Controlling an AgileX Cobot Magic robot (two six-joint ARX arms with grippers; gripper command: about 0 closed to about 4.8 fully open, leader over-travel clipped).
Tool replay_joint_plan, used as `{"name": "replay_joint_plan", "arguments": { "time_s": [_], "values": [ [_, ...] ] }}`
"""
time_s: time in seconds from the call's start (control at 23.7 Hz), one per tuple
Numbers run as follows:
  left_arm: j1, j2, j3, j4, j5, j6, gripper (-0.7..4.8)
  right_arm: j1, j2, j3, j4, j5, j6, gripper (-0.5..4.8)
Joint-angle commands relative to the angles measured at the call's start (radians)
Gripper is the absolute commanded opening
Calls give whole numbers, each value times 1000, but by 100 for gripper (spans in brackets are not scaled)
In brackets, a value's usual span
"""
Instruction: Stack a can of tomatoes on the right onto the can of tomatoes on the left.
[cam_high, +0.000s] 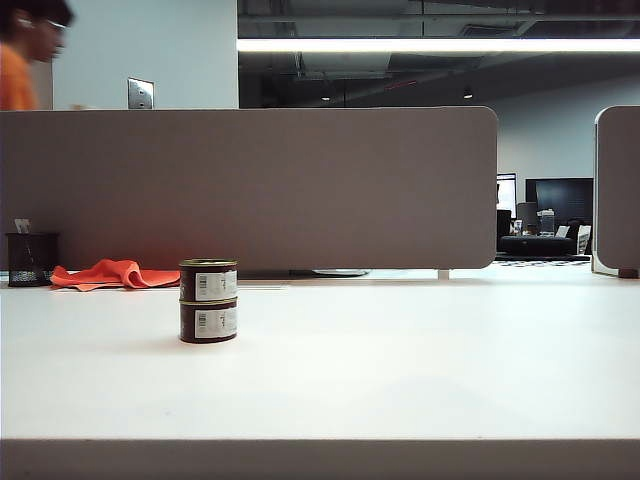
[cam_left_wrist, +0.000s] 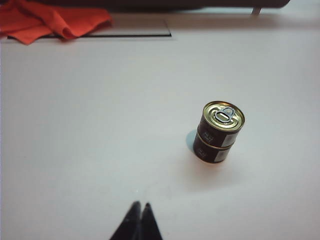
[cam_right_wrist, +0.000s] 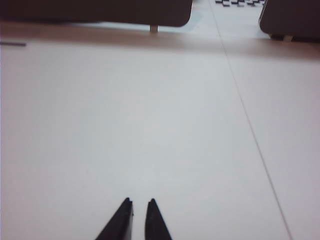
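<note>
Dark cans (cam_high: 208, 300) sit stacked; left gripper (cam_left_wrist: 140, 206) pressed together, right gripper (cam_right_wrist: 139, 202) slightly parted, both cut off.

Bright ceiling strip light (cam_high: 438, 45) overhead; soft shadows, wrist views slightly blurred.

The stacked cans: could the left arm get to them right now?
Probably yes. The left gripper, shut and empty, hangs over bare table, with nothing between it and the stacked cans. It would have to open first.
</note>
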Motion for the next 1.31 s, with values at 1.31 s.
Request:
{"name": "replay_joint_plan", "arguments": {
  "time_s": [1.31],
  "values": [
    [1,-372,-328,253,-103,-24,-6,-11,-371,-365,365,-40,-14,51]
  ]
}}
